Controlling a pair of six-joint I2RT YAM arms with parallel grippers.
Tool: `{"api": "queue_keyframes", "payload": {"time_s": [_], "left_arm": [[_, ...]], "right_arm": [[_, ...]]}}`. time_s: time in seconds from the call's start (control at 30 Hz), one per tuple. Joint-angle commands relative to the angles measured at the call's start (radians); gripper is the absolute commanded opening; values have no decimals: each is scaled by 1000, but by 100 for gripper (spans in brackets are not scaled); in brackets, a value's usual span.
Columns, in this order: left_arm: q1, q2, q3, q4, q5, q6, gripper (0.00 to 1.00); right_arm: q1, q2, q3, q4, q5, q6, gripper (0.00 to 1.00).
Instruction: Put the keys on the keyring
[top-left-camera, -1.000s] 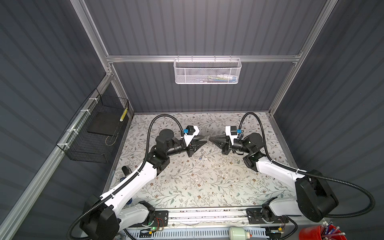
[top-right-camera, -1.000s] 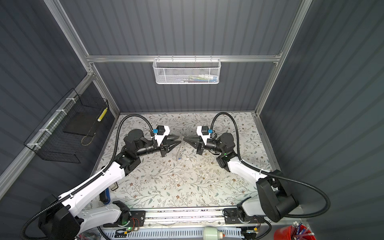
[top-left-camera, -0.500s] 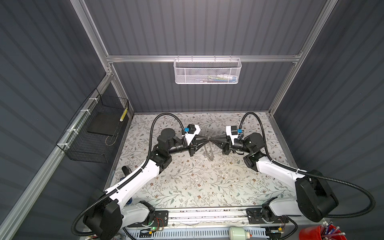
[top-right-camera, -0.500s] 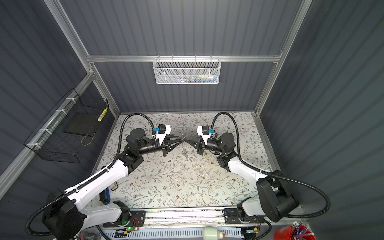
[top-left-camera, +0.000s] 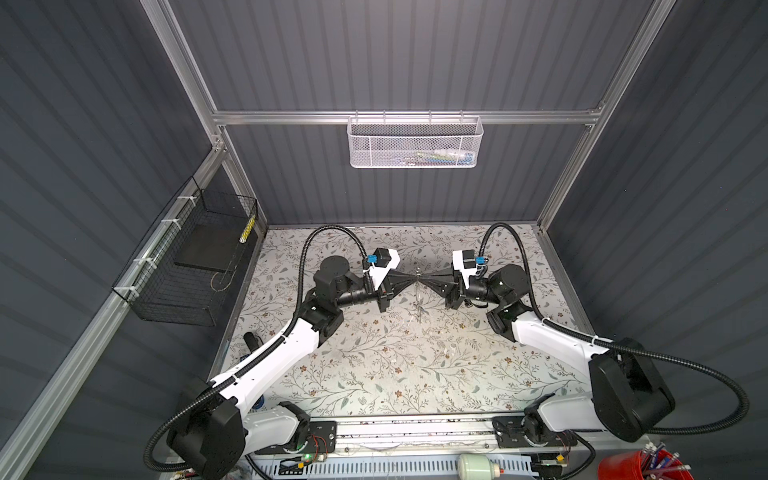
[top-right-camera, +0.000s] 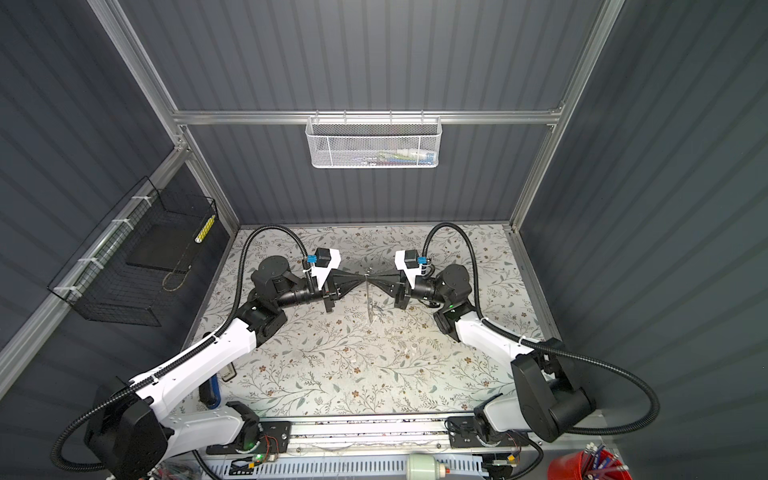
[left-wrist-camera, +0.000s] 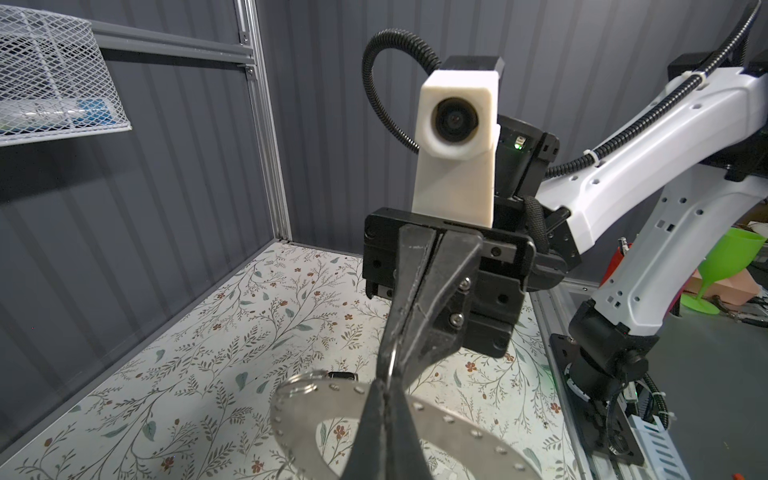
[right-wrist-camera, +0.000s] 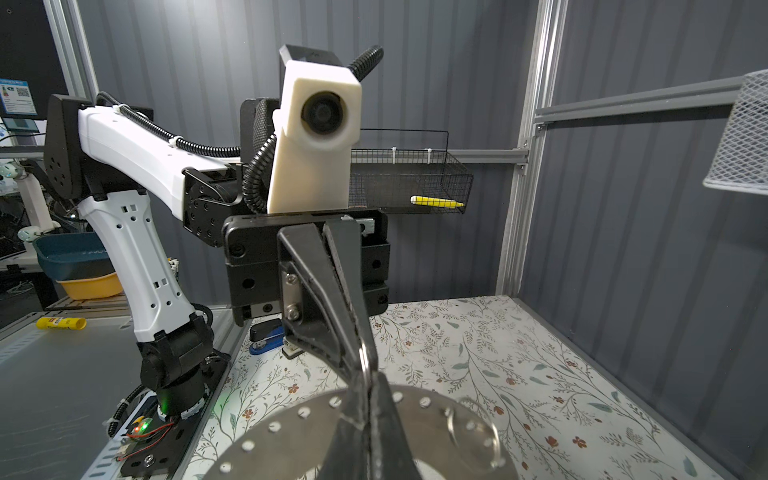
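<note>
floral desk (top-left-camera: 374, 374) inside grey ribbed walls. my left hand (top-left-camera: 414, 281) and right hand (top-left-camera: 420, 283) meet tip to tip above its middle, each pressed together and pinching the thin keyring (left-wrist-camera: 391, 360). a perforated metal plate (left-wrist-camera: 453, 436) and a small split ring (left-wrist-camera: 300, 384) hang just below. the keys i cannot pick out.

— Looking down steeply from high above the front rail (top-left-camera: 415, 432) in both top views, facing the back wall (top-left-camera: 395, 62), standing far off, taking in the whole table (top-left-camera: 415, 374).
— Overlapping almost wholly, then. And the wrist views?
— Riding close behind the left gripper (left-wrist-camera: 384, 399), peering roughly level along it into the right gripper (left-wrist-camera: 397, 357). Mirroring that from the right wrist.
— Sharing the pinched keyring (right-wrist-camera: 365, 353) and perforated disc (right-wrist-camera: 291, 436), catching them from opposite sides.
</note>
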Motion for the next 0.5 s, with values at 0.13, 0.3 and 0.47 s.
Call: {"api": "queue_keyframes", "payload": {"time_s": [0.13, 0.3, 0.47], "left_arm": [[-1, 6, 55, -101, -37, 100, 0], [-3, 9, 136, -308, -116, 259, 0], [-3, 42, 214, -442, -162, 358, 0]], "right_arm": [[-2, -24, 10, -13, 59, -28, 32], [-53, -122, 1, -219, 239, -7, 44], [-57, -247, 19, -567, 438, -114, 49]]}}
